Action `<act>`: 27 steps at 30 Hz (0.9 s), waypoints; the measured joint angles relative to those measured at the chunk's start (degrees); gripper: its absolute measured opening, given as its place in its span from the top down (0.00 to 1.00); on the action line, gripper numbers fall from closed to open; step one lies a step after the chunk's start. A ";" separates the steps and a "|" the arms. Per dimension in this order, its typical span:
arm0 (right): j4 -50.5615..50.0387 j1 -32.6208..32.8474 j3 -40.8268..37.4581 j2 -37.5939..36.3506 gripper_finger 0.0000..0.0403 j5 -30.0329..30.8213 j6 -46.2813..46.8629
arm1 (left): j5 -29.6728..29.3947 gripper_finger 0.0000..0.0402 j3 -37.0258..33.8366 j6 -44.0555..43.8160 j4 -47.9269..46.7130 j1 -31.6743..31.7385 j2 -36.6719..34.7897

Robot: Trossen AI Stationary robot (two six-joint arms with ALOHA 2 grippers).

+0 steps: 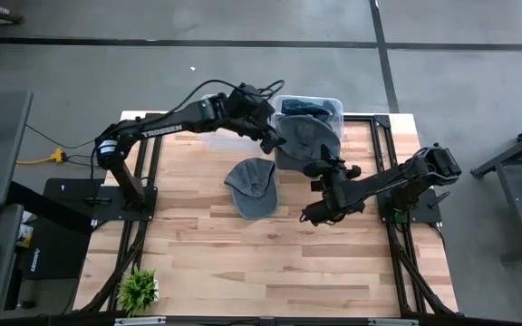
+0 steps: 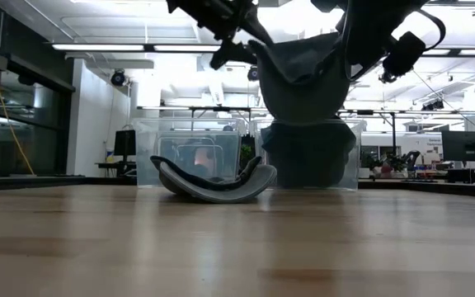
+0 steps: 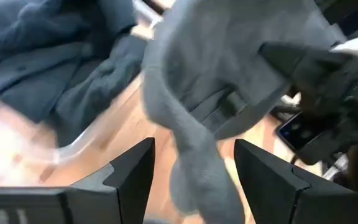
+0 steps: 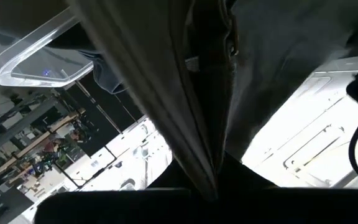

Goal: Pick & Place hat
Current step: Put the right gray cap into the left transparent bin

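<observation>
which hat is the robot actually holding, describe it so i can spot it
Start at the clear plastic bin at the far edge of the wooden table. Hanging in the air just in front of it is a grey fabric cap, pinched by the right gripper, left gripper alongside. Unlike the other grey cap lying on the table, it is lifted off the wood.

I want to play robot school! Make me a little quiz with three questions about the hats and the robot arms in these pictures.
1. True or false: a grey hat lies on the wooden table.
2. Which end effector is shut on the raised hat? A) left B) right
3. Fill in: the clear bin at the table's far edge holds dark ____.

Key:
1. True. It lies near the middle, apart from both arms.
2. B. The right end effector grips the hat; the left end effector stands open beside it.
3. Cloth; what kind cannot be told.
</observation>
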 joint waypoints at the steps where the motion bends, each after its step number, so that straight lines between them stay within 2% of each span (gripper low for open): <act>1: 0.02 -0.06 0.00 0.01 1.00 0.06 -0.21 | 0.03 0.46 0.10 0.02 1.06 -0.25 0.47; 10: 0.35 -0.15 0.00 0.00 1.00 0.00 -0.95 | -0.47 0.46 0.18 -0.43 1.00 -0.59 2.39; 13: 0.37 -0.15 0.00 0.01 1.00 -0.02 -1.04 | -0.65 0.50 0.03 -0.37 0.47 -0.57 2.49; 17: 0.40 -0.15 0.00 0.00 1.00 -0.03 -1.09 | -0.72 0.65 0.15 0.87 0.50 -0.57 2.29; 21: 0.66 -0.15 0.00 0.00 1.00 -0.02 -1.11 | -0.69 0.91 0.13 3.15 -0.21 -0.59 2.33; 22: 0.66 -0.15 0.00 0.00 1.00 -0.04 -1.09 | -0.70 0.95 0.13 3.74 -0.59 -0.59 2.33; 27: 1.03 -0.15 0.00 0.00 1.00 -0.05 -1.04 | -0.74 0.98 0.13 5.08 -1.12 -0.57 2.33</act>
